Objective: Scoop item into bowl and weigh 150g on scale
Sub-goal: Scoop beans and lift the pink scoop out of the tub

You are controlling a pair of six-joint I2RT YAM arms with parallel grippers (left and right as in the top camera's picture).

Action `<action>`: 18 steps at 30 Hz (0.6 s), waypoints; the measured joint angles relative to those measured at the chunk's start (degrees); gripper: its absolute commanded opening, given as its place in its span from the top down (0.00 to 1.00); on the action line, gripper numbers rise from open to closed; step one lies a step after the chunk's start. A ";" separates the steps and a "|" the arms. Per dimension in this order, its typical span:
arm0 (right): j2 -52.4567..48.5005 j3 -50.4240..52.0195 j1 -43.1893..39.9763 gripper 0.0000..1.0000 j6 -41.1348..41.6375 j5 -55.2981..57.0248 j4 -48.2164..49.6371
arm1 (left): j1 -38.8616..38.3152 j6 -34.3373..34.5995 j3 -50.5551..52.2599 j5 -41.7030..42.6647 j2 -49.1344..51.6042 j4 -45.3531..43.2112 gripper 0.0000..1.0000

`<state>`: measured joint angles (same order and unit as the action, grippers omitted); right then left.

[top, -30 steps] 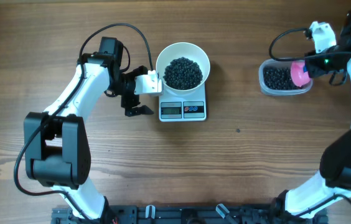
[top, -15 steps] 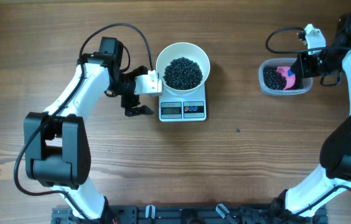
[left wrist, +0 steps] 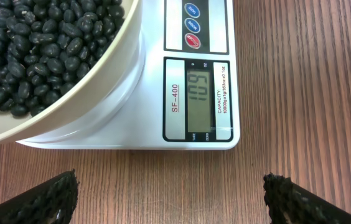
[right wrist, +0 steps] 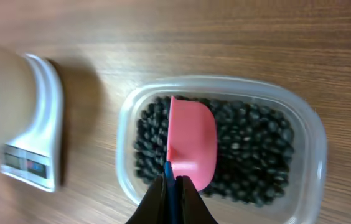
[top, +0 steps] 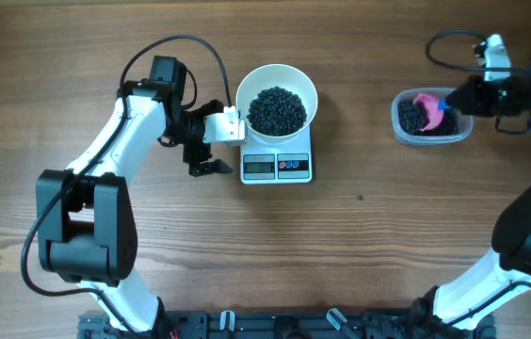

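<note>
Wood table (top: 360, 245), two white-and-black arms on it. All places below are given off the scale (top: 278, 167).

Scale: flat, white, sits mid-table with its display (left wrist: 199, 96) and round buttons (left wrist: 191, 26) on the near edge. Digits are lit, but they read sideways in the left wrist view, so not sure of the value.

Bowl (top: 308, 85): white, round, stands on the scale's platform, overhanging the far edge. Display and buttons are left uncovered.

Clear tub (top: 399, 127): well to the right of the scale, about level with the bowl, resting on the table.

Left gripper (top: 217, 137): just left of the scale, pointing at it. Jaws are spread wide with nothing between them, and both black fingertips (left wrist: 51, 199) are clear of the scale and bowl.

Right gripper (right wrist: 172, 199): at the right end of the tub, far right of the scale. Jaws are pinched tight on the thin handle of the pink scoop (right wrist: 191, 146).

Pink scoop: cup end inside the tub, over the beans there. Can't tell whether it's loaded.

Beans (top: 277, 110): a dark heap fills the bowl on the scale. More beans cover the tub floor.
</note>
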<state>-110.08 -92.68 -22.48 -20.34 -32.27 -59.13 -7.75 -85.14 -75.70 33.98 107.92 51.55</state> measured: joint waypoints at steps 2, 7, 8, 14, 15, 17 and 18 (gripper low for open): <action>0.00 0.00 -0.57 0.96 1.60 -2.69 -0.04 | 0.00 0.00 0.00 0.00 0.00 0.02 0.00; -0.02 0.00 -0.61 0.96 3.17 -3.69 -0.02 | 0.00 0.00 0.00 0.00 0.00 0.00 0.00; -0.02 0.00 -0.79 0.96 3.23 -3.69 -0.02 | 0.00 0.00 0.00 0.00 0.00 0.00 0.00; -0.28 0.00 -5.88 0.96 3.67 -6.78 -0.35 | 0.00 0.00 0.00 0.00 0.00 0.00 0.00; -0.35 0.00 -6.47 0.96 3.72 -7.67 -0.52 | 0.00 0.00 0.00 0.00 0.00 0.00 0.00; -0.42 0.00 -7.45 0.96 3.80 -9.79 -0.87 | 0.00 0.00 0.00 0.00 0.00 0.00 0.00; -0.42 0.00 -7.85 0.96 3.82 -11.21 -1.07 | 0.00 0.00 0.00 0.00 0.00 0.02 0.00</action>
<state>-110.50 -92.68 -30.33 -16.51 -43.48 -60.20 -7.75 -85.14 -75.70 33.98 107.92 51.57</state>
